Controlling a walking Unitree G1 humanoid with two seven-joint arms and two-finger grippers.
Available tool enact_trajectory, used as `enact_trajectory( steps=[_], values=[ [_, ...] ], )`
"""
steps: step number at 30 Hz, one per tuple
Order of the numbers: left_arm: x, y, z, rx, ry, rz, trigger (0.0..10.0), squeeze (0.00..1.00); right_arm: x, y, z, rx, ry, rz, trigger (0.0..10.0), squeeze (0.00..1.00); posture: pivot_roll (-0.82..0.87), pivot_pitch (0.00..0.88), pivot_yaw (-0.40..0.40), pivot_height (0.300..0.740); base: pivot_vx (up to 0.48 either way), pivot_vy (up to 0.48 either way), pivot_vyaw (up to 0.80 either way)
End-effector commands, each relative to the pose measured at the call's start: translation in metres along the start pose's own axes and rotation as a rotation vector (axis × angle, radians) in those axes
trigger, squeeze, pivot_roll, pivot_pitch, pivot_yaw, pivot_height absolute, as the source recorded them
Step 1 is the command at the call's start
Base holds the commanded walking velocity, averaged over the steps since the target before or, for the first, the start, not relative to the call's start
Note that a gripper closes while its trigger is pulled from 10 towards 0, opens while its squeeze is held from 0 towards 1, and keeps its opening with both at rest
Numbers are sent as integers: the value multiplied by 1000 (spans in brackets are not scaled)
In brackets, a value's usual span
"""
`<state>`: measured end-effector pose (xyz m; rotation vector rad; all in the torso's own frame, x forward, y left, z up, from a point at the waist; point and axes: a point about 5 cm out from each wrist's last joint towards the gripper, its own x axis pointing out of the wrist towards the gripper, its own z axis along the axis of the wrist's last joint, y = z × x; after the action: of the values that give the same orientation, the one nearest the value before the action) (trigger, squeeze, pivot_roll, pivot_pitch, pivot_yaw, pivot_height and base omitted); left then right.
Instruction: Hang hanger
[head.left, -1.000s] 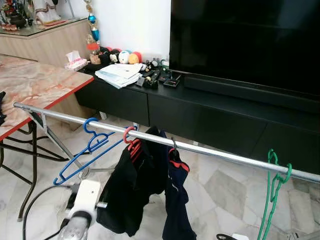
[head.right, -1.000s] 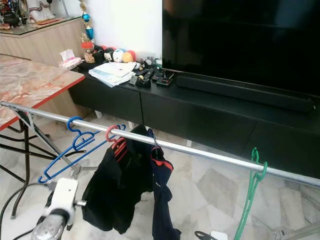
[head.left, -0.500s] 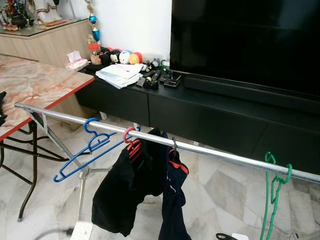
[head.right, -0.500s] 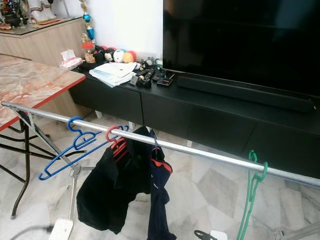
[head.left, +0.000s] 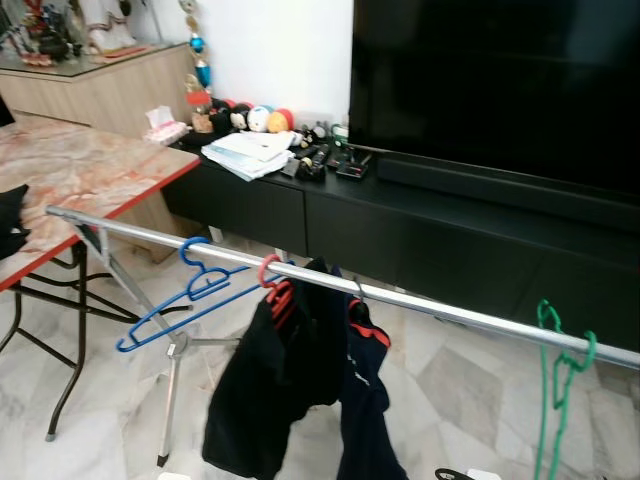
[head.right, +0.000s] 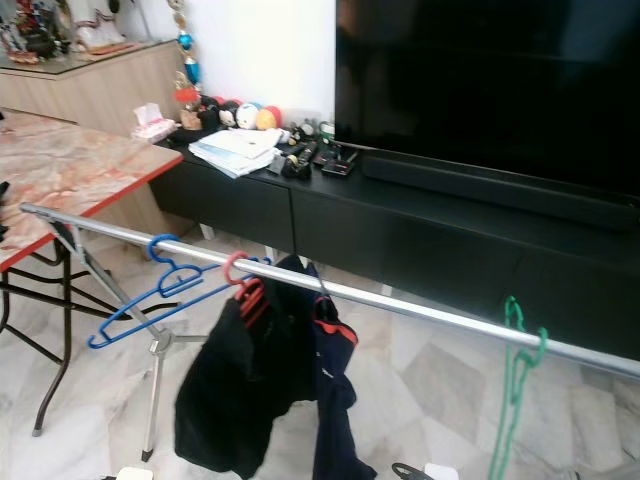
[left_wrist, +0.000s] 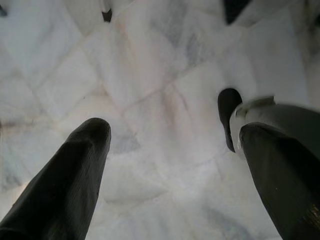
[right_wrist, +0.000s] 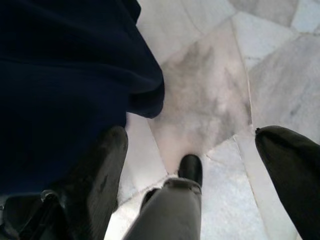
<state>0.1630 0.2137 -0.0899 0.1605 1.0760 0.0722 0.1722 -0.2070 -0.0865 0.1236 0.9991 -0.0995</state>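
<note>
A silver rail (head.left: 420, 306) runs across the middle of the frame, from centre left down toward the lower right edge. Near its left end a blue hanger (head.left: 185, 297) hooks over the rail and tilts down to the left, empty. Just beside it a red hanger (head.left: 272, 288) carries a black garment (head.left: 268, 390), and touching that hangs a navy garment with a red collar (head.left: 365, 400). Well apart, at the lower right, a green hanger (head.left: 555, 385) hangs from the rail.

Behind the rail, a black TV cabinet (head.left: 450, 235) bears a large dark television (head.left: 500, 90). A marble-topped counter (head.left: 85, 175) stands at the left edge.

The left pincer (left_wrist: 172, 150) hangs over the marble floor (left_wrist: 150, 75), fingers spread wide and empty. The right pincer (right_wrist: 192, 155) is likewise spread apart, holding nothing, with dark navy cloth close by one finger.
</note>
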Motion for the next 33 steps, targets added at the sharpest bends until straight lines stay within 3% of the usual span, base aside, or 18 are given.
enact_trajectory(
  steps=[1, 6, 17, 26, 33],
  values=[
    [-2, 8, -16, 6, 51, 20, 10000, 0, 1, 6, -2, -4, 11, 11, 10000, 0, -79, 0, 82, 740, 0, 461, 631],
    [-3, 10, -21, 7, 65, 21, 10000, 0, 1, 6, -2, 2, 17, 14, 10000, 0, -75, 0, 80, 740, 0, 463, 611],
    [-3, 12, -21, 0, 73, 18, 10000, 0, 1, 6, 0, -35, 26, 23, 10000, 0, -69, 0, 74, 740, 0, 463, 0],
    [-3, 13, -19, 2, 63, 13, 10000, 0, 1, 7, 1, -90, 38, 41, 10000, 0, -65, 0, 73, 740, 0, 459, 765],
    [-3, 13, -19, 3, 64, 11, 10000, 0, 1, 8, 0, -63, 42, 42, 10000, 0, -63, 0, 74, 740, 0, 459, 649]
  ],
)
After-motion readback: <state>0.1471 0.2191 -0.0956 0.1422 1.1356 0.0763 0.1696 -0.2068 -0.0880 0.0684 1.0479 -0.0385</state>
